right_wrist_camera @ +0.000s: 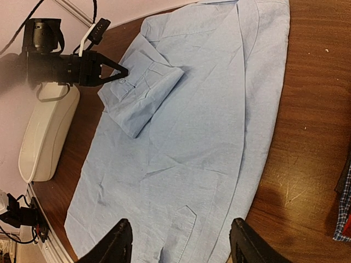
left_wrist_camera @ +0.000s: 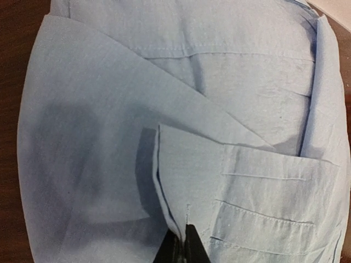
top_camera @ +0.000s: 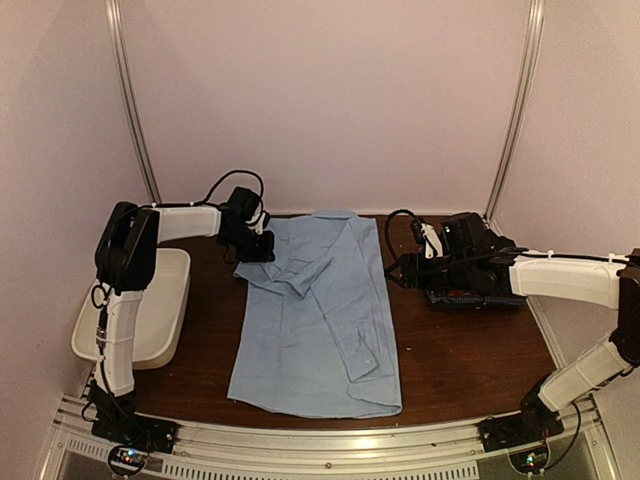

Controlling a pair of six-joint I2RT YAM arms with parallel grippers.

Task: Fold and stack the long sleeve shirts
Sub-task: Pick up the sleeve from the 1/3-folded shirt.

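Blue shirt (top_camera: pixel 318 310) flat mid-desk (top_camera: pixel 470 360), collar toward far edge. Left claw (top_camera: pixel 258 245) clenched on folded sleeve's cuff (left_wrist_camera: pixel 241 197), toward far-left corner. Right claw (right_wrist_camera: pixel 181 224) released, empty. Advice: lift cuff low, lay sleeve straight along shirt, avoid dragging body.

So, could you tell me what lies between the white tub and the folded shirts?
The light blue shirt lies spread there, with strips of bare table either side; the top view shows it.

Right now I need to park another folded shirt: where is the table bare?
Bare wood front right, between the light blue shirt and the table edge, nearer than the folded stack. A narrow strip separates white tub and shirt. The back is crowded.
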